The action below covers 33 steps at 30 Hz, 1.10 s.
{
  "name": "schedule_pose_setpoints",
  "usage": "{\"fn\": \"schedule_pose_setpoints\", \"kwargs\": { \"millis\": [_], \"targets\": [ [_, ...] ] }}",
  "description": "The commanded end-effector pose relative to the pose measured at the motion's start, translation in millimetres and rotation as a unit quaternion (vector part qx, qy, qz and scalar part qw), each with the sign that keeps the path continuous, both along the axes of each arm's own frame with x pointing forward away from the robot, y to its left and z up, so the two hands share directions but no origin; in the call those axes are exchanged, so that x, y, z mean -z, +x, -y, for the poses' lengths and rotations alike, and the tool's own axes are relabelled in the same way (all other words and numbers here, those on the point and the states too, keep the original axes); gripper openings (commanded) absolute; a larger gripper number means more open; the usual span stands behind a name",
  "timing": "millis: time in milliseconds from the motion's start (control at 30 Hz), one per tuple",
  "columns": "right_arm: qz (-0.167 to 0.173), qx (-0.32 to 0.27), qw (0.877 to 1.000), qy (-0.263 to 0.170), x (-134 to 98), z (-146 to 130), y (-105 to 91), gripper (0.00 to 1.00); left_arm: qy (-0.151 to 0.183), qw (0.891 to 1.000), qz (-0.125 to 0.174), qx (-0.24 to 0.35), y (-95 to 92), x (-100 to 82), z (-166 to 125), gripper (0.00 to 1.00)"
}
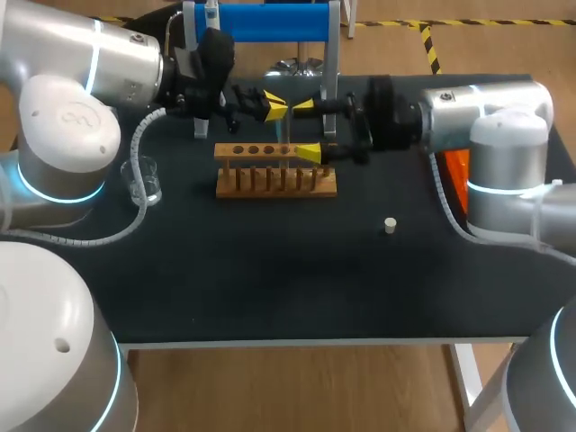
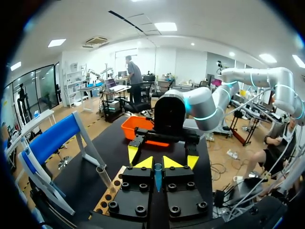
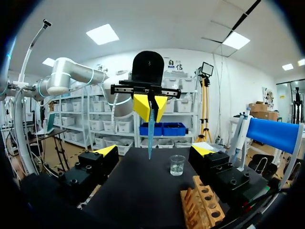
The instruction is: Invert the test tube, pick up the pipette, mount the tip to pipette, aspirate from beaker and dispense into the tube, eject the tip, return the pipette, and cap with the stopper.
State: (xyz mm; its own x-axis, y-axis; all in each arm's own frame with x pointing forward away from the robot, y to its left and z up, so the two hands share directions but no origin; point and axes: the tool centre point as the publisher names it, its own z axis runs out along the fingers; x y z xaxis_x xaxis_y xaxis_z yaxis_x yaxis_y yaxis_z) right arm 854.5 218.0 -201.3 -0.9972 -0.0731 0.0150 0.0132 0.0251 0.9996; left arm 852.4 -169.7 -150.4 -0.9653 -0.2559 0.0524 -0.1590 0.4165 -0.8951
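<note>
Nearest the front edge of the dark table [image 1: 270, 288], a small pale stopper [image 1: 390, 225] is lying on its own. Further in, toward the left side, a clear beaker [image 1: 144, 178] is standing upright, well apart from the stopper. At the middle, a test tube [image 2: 103, 175] is being carried by a wooden rack [image 1: 274, 180], leaning in one of its holes. Over the rack's far side the two grippers are being held facing each other, close together. A blue pipette tip [image 3: 150, 126] is being gripped from both sides by the fingers of the left gripper [image 1: 274, 106], its point hanging downward. The fingers of the right gripper [image 1: 308, 129] are being held wide apart, holding nothing. At the far edge, the pipette [image 3: 237, 136] is hanging on a blue stand [image 1: 261, 22].
</note>
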Motion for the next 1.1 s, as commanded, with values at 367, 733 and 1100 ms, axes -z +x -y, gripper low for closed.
{"fn": "schedule_pose_setpoints", "kwargs": {
  "millis": [367,733,1100],
  "targets": [
    [-0.005,-0.030,1.000,0.006,-7,-17,-1.4,0.93,0.000,1.000,-0.001,0.001,1.0,-0.4,0,0.00],
    [-0.006,-0.041,0.999,0.005,-11,-28,-4.1,0.64,0.000,1.000,-0.001,0.001,1.0,-0.4,0,0.00],
    [-0.006,-0.049,0.999,0.004,-12,-37,-5.3,0.48,0.000,1.000,-0.001,0.001,1.0,-0.4,0,0.00]
  ]
}}
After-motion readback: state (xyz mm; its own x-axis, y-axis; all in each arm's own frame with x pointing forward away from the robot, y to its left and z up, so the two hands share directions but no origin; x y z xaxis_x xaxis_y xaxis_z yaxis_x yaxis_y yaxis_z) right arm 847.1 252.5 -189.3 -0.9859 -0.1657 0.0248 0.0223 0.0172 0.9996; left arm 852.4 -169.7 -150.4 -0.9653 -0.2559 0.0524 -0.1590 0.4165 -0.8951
